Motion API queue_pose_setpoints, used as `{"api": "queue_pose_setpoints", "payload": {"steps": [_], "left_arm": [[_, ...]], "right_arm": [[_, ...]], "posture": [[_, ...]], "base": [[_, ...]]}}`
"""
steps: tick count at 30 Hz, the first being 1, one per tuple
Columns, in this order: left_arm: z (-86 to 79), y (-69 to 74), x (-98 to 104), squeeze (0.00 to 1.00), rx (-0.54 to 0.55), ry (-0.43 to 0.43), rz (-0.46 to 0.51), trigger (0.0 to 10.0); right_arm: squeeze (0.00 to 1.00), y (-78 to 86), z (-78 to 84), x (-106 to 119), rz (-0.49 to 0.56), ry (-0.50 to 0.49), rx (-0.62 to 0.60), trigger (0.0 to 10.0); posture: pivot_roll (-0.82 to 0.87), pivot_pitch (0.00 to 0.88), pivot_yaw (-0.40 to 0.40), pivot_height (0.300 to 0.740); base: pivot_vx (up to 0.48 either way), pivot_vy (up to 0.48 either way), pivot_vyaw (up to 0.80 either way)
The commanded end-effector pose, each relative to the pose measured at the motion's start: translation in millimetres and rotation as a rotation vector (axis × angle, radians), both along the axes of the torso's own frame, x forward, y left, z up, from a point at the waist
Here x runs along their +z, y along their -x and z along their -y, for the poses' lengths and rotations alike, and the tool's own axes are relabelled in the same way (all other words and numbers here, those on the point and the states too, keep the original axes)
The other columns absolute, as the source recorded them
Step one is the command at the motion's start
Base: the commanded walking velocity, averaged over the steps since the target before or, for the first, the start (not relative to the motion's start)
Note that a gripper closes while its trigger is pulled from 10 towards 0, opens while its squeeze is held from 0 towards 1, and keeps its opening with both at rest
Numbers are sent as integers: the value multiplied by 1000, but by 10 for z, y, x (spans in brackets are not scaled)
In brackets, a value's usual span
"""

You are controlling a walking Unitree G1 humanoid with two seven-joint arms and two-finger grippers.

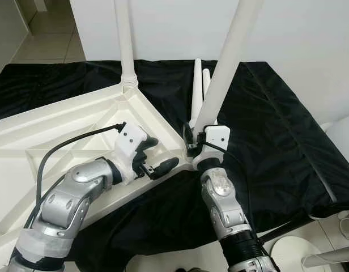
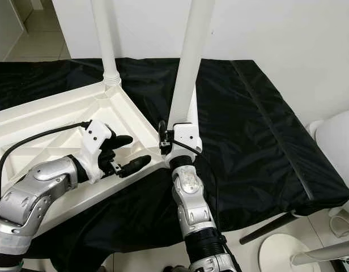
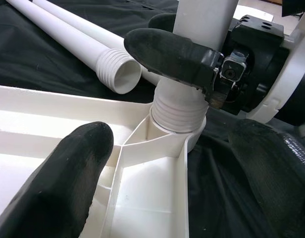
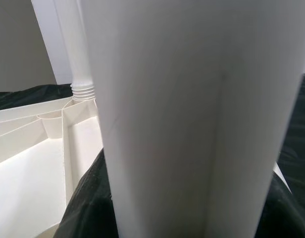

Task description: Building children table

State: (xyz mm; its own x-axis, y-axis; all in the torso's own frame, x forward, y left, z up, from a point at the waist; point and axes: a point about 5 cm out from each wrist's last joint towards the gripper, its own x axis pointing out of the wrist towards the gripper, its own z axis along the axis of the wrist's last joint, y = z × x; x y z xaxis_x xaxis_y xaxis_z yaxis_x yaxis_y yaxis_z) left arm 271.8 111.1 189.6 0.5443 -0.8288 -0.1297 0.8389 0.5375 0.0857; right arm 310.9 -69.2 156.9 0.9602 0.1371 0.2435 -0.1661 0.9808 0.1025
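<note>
The right gripper (image 1: 191,141) clamps the white plastic tube leg (image 1: 225,68) upright in the upturned white tabletop's (image 1: 67,122) corner socket, while the left gripper (image 1: 157,156) hovers open beside it, likely steadying.

One upturned white tabletop (image 1: 61,122), two upright legs (image 1: 124,39), two loose legs (image 3: 68,37), one black cloth (image 1: 276,130)
</note>
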Motion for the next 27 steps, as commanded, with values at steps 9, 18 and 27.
{"api": "queue_pose_setpoints", "payload": {"steps": [9, 18, 27], "left_arm": [[76, 29, -3, 0, -29, 6, 8, 10000], [112, 50, -14, 0, -45, 8, 5, 10000], [193, 94, -59, 0, -77, 1, -4, 10000]], "right_arm": [[1000, 22, 85, -151, -73, -78, 32, 10000], [0, -19, 261, -31, 4, 19, 180, 10000], [0, -56, 402, -40, 12, 153, 387, 10000]], "posture": [[77, 68, -56, 740], [72, 63, -54, 740], [67, 62, -49, 740]], "base": [[0, 0, 0], [0, 0, 0], [0, 0, 0]]}}
